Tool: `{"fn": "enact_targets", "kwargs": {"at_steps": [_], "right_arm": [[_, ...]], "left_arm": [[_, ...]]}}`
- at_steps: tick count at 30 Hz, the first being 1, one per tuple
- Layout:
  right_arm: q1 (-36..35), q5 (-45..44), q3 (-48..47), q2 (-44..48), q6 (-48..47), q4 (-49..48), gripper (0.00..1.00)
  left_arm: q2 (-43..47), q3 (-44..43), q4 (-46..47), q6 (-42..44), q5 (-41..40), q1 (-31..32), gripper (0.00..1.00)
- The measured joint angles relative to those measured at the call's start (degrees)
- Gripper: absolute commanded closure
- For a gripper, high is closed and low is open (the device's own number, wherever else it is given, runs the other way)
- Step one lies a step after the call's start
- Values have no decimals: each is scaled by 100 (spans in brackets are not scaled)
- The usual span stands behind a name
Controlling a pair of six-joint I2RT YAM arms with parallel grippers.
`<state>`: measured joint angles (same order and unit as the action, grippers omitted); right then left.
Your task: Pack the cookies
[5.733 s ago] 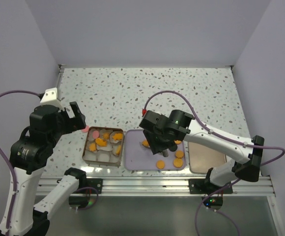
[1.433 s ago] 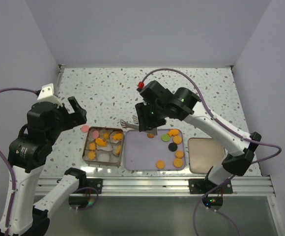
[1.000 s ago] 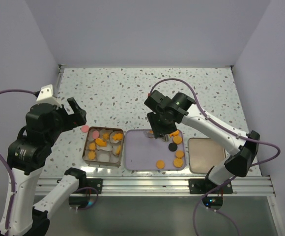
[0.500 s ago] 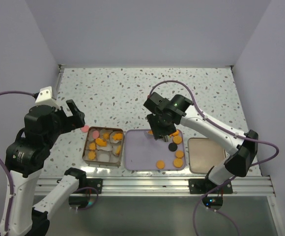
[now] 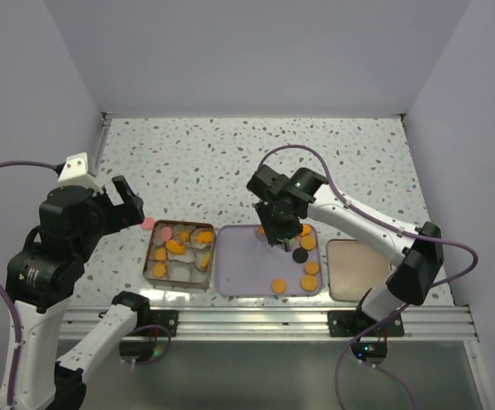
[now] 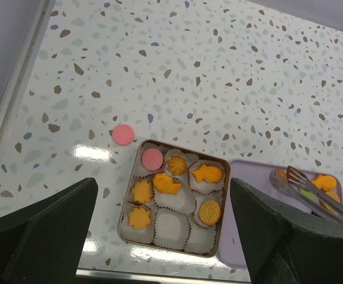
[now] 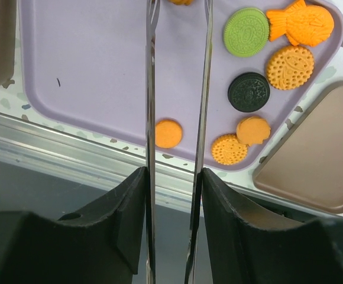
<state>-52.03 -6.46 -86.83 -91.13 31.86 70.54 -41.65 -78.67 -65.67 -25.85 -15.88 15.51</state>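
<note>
The right gripper (image 7: 172,177) is over the purple tray (image 7: 89,71). It squeezes the tongs (image 7: 151,89), and their tips sit beside an orange cookie (image 7: 180,2). I think that one goes next. The left gripper (image 5: 126,203) is wide open and holds nothing. On the tray are six orange cookies, one green (image 7: 245,31) and one black (image 7: 249,92). In the box are six orange and one pink. One more pink cookie (image 6: 123,134) lies on the bench (image 6: 219,71).

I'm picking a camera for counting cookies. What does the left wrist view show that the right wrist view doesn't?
Only left wrist: the inside of the box and a pink cookie loose on the table. Both: the black cookie, the brown tray, the purple tray and the tongs.
</note>
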Motion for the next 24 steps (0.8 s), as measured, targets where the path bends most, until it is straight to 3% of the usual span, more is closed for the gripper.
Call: {"fn": "enact_targets", "kwargs": {"at_steps": [24], "right_arm": [[2, 332, -363, 168, 42, 52, 62]], "left_arm": [[-70, 0, 4, 9, 4, 0, 0]]}}
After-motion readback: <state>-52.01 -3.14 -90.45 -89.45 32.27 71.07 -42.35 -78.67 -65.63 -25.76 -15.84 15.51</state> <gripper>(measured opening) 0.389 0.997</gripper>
